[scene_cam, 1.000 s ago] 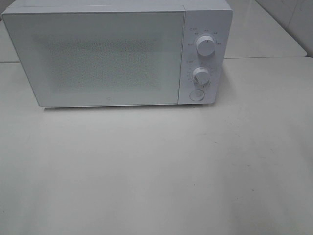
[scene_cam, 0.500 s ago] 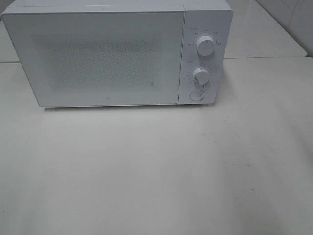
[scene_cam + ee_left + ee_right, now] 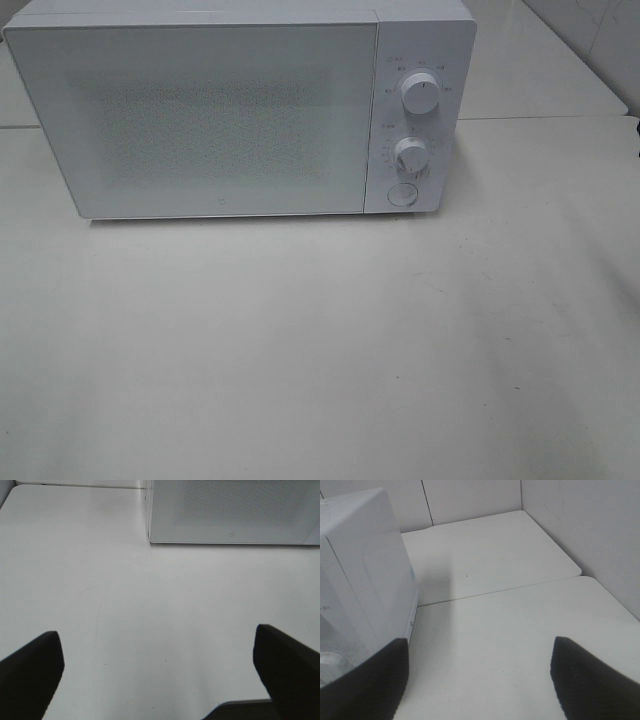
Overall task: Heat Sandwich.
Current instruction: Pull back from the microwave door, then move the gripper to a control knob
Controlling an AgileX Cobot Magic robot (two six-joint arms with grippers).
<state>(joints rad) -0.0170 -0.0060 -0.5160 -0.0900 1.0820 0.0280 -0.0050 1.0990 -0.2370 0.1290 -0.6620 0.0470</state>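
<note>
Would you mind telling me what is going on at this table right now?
Nothing is being handled at the moment. A white microwave stands on the table with its door shut. The left gripper and the right gripper are both open and empty, held above the table near the microwave. No sandwich is in view.

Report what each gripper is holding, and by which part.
Nothing is held. The left gripper is open over the table, and the right gripper is open beside the microwave, with nothing between its fingers.
</note>
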